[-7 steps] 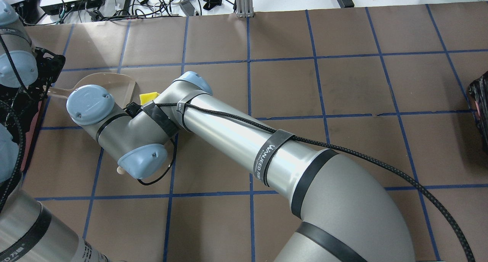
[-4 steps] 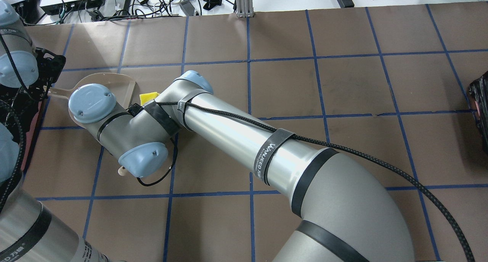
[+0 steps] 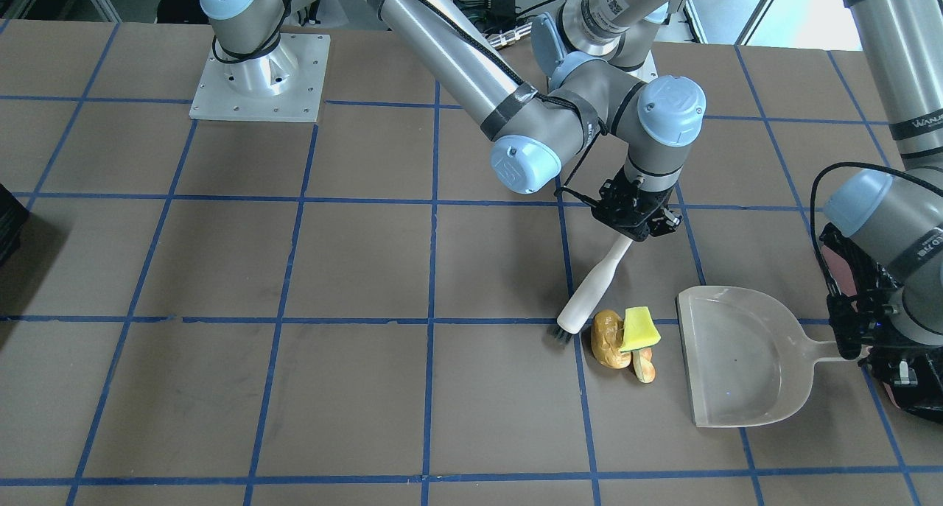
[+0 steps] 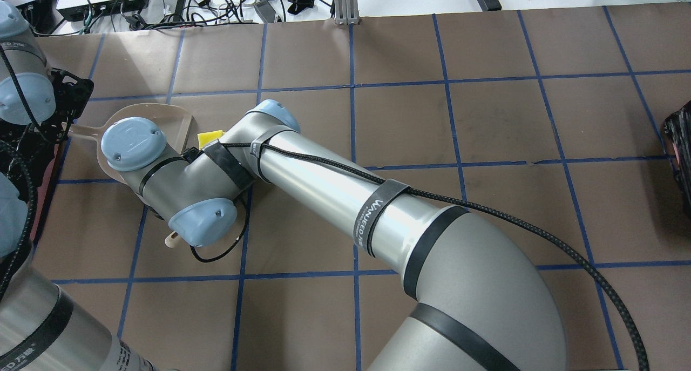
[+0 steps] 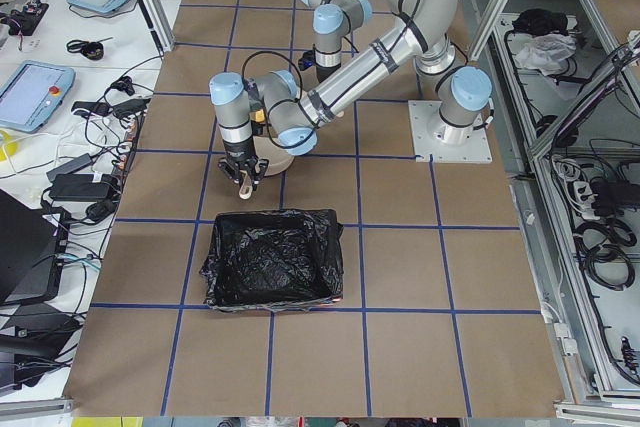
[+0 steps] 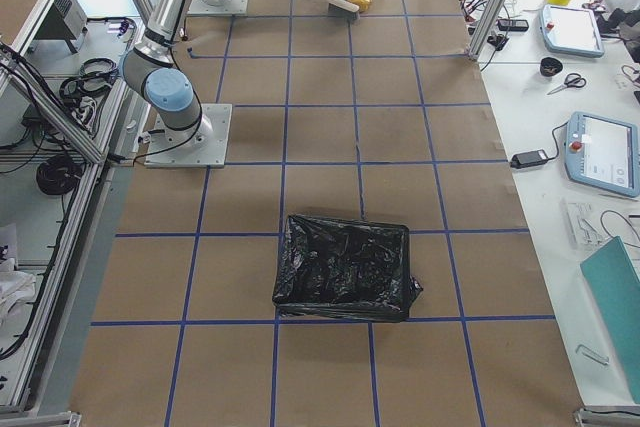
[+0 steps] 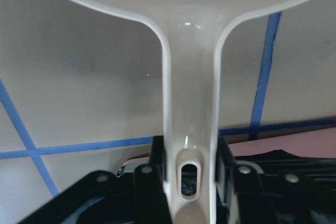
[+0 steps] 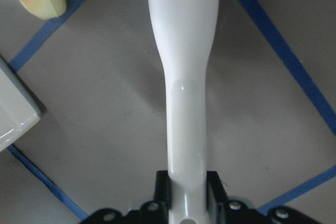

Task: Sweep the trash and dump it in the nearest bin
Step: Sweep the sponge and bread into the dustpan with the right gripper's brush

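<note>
The trash sits in a tight cluster in the front-facing view: a brown potato-like lump [image 3: 605, 346], a yellow-green sponge wedge [image 3: 640, 328] and a tan peanut-like piece. My right gripper [image 3: 635, 222] is shut on the white handle of a brush [image 3: 594, 289], whose dark bristles touch the table just left of the lump. My left gripper [image 3: 856, 342] is shut on the handle of the beige dustpan [image 3: 739, 366], which lies flat, its mouth a short gap right of the trash. The pinkish bin [image 3: 837, 260] with its black bag stands under my left arm, also in the left view [image 5: 270, 269].
In the overhead view my right arm hides most of the trash; only the sponge [image 4: 210, 139] shows beside the dustpan [image 4: 173, 123]. A second black-bagged bin [image 6: 345, 277] stands at the table's far right end, its edge showing in the overhead view [image 4: 680, 155].
My right wrist has shifted slightly up and to the right in the overhead view, carrying the brush handle with it. The sponge and dustpan have not moved.
</note>
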Controlling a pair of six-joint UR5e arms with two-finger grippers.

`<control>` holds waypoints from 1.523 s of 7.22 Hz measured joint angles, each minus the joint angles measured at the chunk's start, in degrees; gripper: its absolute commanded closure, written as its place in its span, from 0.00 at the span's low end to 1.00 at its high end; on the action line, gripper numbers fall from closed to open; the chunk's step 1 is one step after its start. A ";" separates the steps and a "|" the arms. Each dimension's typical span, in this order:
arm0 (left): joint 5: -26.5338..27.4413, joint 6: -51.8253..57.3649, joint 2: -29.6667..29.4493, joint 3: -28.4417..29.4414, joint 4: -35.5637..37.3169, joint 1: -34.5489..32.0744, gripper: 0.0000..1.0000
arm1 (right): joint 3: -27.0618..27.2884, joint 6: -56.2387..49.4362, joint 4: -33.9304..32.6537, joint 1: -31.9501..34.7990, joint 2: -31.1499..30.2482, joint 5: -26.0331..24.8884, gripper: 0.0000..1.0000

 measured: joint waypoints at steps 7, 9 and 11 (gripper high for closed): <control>0.02 0.00 -0.03 0.00 0.00 0.00 1.00 | -10.99 -27.10 -0.01 -1.67 7.81 6.90 1.00; 0.02 0.00 -0.06 0.00 0.00 0.00 1.00 | -12.80 -41.72 0.01 -2.27 9.21 9.77 1.00; 0.00 -0.02 -0.06 0.00 0.00 0.00 1.00 | -14.07 -53.54 0.22 -3.72 9.74 13.33 1.00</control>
